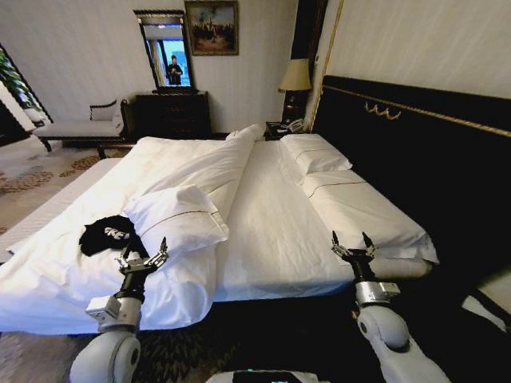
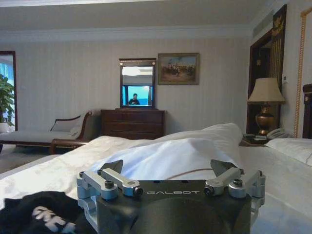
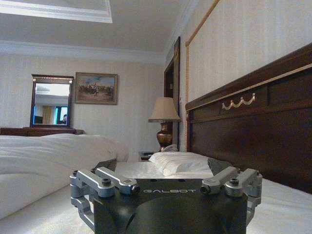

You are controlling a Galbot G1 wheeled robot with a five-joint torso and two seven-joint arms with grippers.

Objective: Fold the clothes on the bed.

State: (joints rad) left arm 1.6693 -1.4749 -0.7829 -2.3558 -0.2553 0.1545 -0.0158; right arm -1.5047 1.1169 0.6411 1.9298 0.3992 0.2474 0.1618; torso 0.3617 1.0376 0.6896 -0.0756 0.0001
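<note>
My left gripper [image 1: 144, 261], jaws spread and empty, hovers at the near bed [image 1: 271, 215] edge just beside the crumpled black T-shirt [image 1: 108, 234], which I judge is staged for a first grasp. My right gripper [image 1: 354, 246], also spread and empty, waits well apart near the headboard [image 1: 415, 152], clear of the work

Matt black cotton T-shirt [image 1: 106, 234], smooth white cloth duvet [image 1: 184, 171], glossy dark wooden headboard [image 1: 415, 152]

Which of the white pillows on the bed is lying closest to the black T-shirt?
The white pillow lying on the folded-back duvet, just ahead of the left gripper; it touches the crumpled black T-shirt. The others lie flat by the dark wooden headboard.
</note>
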